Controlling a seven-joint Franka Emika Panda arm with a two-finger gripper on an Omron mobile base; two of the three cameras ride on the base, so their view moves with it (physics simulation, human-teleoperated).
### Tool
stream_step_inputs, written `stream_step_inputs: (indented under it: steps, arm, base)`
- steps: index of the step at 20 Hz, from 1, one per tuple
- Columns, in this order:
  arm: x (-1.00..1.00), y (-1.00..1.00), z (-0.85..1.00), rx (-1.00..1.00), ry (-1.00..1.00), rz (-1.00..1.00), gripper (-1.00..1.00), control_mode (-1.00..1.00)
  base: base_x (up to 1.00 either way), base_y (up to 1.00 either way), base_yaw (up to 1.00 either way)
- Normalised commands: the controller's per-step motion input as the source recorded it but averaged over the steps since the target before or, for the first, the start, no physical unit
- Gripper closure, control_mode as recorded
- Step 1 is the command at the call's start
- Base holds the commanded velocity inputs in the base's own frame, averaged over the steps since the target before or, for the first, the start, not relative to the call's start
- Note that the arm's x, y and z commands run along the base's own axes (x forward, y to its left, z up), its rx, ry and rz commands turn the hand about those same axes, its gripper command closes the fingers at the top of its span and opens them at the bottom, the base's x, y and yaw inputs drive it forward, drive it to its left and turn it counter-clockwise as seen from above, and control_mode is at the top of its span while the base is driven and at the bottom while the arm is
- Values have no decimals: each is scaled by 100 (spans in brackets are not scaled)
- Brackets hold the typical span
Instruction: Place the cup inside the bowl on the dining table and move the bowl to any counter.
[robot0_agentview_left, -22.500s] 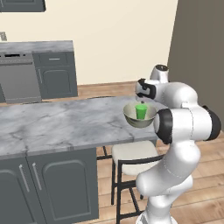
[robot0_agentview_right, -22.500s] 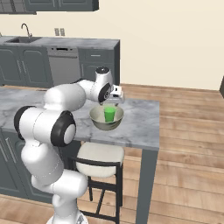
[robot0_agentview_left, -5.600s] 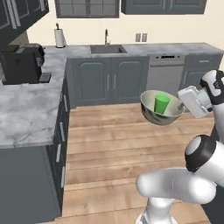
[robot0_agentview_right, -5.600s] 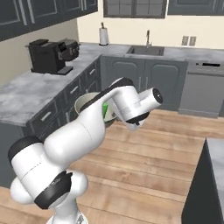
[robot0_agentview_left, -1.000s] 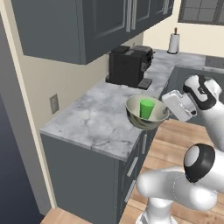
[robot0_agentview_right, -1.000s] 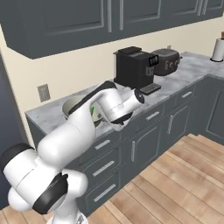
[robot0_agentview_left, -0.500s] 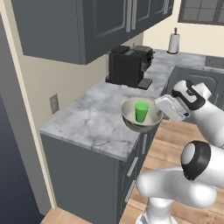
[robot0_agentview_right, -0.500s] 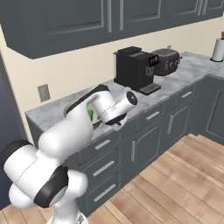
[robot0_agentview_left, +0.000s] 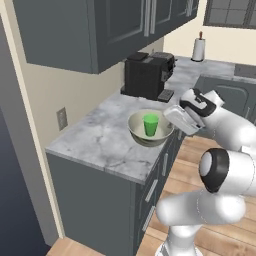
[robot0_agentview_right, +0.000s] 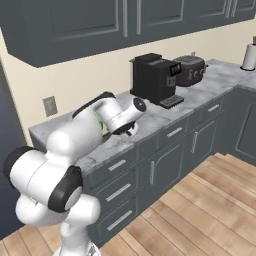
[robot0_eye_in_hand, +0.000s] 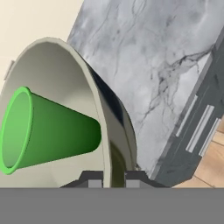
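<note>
Gripper (robot0_agentview_left: 176, 121) is clamped on the bowl (robot0_agentview_left: 140, 134) rim, one finger inside the wall, one outside. The bowl sits at the gripper's 9 o'clock over the counter (robot0_agentview_left: 100, 140), near its front edge; contact can't be judged. The cup (robot0_agentview_left: 150, 125) stands upright inside. The coffee machine (robot0_agentview_left: 147, 75) is at 12 o'clock, well apart. Open marble lies at 8 o'clock.

- My arm reaches out over the counter's (robot0_agentview_left: 100, 142) front edge, wrist bent sideways.
- My gripper (robot0_eye_in_hand: 109, 177) pinches the bowl's (robot0_agentview_left: 137, 131) rim, one finger inside, one outside, at its right side.
- Hand rolled well over to one side.
</note>
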Motion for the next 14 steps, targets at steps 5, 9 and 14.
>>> stream_step_inputs:
  steps: [5,9,14]
  arm:
    - [21,13,-1,0,0,0,100,-100]
    - [18,18,-1,-1,0,0,100,-100]
    - [21,12,-19,-2,0,0,100,-100]
  base:
    - [0,0,0]
    - [0,0,0]
    - [0,0,0]
